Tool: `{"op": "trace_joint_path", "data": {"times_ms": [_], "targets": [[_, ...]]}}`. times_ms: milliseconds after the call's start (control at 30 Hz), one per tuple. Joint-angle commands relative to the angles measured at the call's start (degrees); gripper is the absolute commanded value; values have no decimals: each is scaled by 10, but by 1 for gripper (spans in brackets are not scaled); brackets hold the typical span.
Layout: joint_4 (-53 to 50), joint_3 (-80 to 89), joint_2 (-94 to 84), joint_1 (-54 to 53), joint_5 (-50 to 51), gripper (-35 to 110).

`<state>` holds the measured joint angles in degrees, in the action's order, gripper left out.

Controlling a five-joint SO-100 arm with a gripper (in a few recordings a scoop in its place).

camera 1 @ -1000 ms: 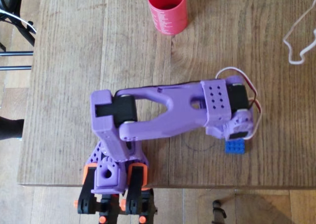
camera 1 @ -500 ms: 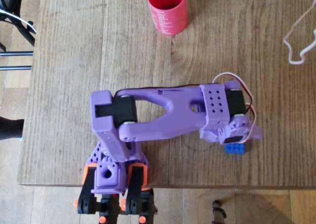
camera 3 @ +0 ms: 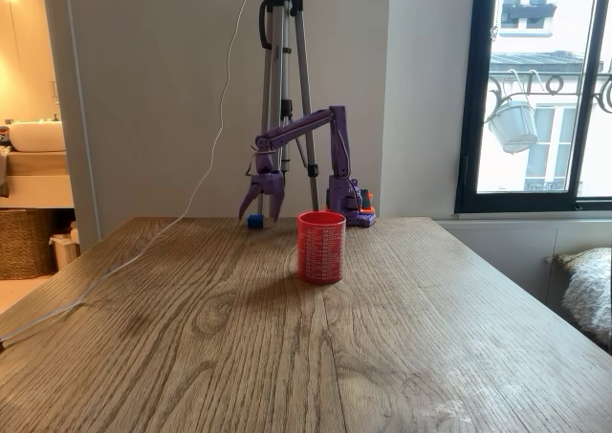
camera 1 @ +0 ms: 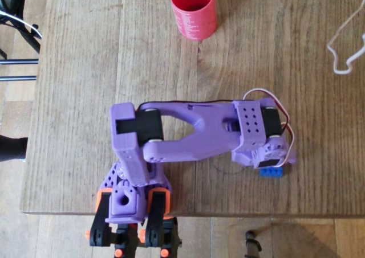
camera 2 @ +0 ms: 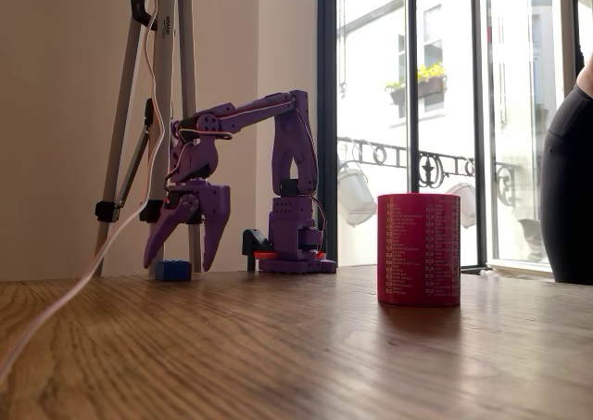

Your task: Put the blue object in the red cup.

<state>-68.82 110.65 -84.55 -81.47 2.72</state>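
Purple pincer [camera 2: 182,253] hung spread wide, tips pointing down on either side of the blue brick [camera 2: 173,271], probably about to close and grab it. Brick sat flat on the wooden table [camera 1: 80,70], well apart from the red cup [camera 1: 193,10].

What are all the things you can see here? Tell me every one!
Blue brick: one, bright blue, flat on the table right between the gripper's open fingers.
Red cup: one, red-pink with printed text, upright on the table, well apart from the brick.
Table: one, brown wood, under everything.
White cable: one, white, looped on the table near its edge in the overhead view.
Tripod: one, grey and black, standing behind the table.
Person: one, in dark clothes, at the picture's edge in a fixed view.
Arm: one, purple, base at the table's edge.
Gripper: one, purple, open, pointing down over the brick.
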Motion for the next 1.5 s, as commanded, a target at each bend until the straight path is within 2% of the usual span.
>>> {"op": "trace_joint_path", "data": {"times_ms": [0, 267, 533, 767, 1000, 1133, 1367, 1467], "targets": [[28, -4, -7, 1, -23, 1], [46, -12, -18, -10, -34, 1], [13, -131, -133, 22, -110, 1], [-126, -288, -207, 225, -164, 1], [-165, -297, -208, 453, -141, 1], [-147, -293, -193, 538, -139, 1], [18, -287, -144, 617, -176, 1], [52, -290, -127, 635, -192, 1]]}}
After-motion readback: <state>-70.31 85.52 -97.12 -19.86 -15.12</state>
